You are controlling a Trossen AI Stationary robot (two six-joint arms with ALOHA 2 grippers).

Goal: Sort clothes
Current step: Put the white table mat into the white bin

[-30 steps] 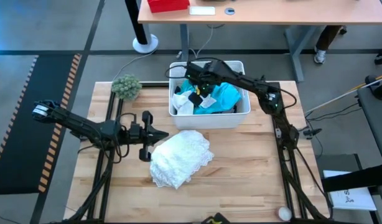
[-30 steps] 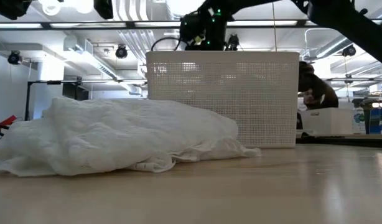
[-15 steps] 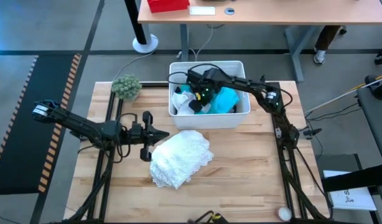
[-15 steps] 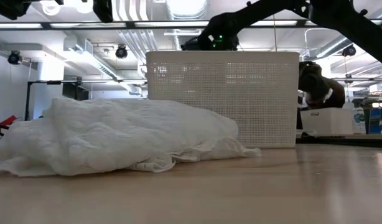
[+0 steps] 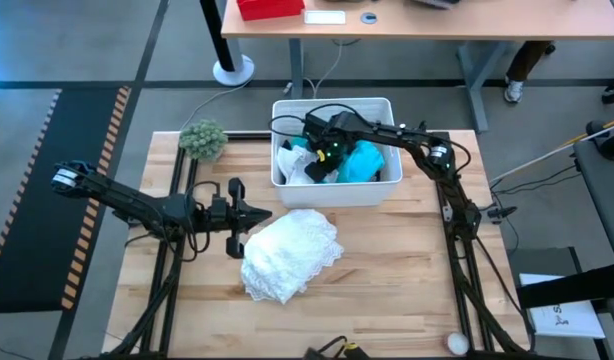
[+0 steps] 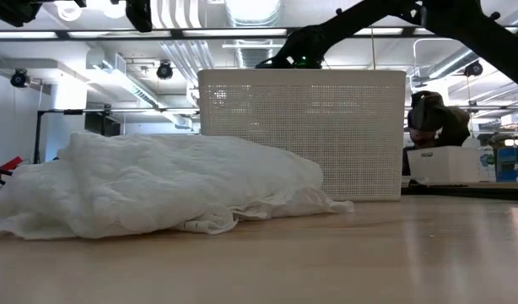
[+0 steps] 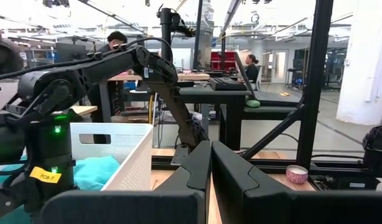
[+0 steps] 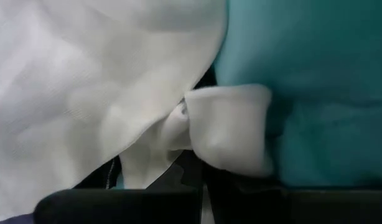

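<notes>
While the right claw seemingly sits inside the bin, the white garment lies clear.

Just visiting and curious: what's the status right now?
Right gripper shut, down among clothes in white bin. Left gripper shut, waiting beside white garment on table. Nothing blocking.

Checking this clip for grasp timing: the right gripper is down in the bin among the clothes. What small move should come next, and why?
Probably lift straight up, slowly. The right gripper is shut low inside the white bin, and its wrist view shows a small white piece against the turquoise garment right at the fingers. Whether it is actually pinched is not clear; a short lift would show.
</notes>
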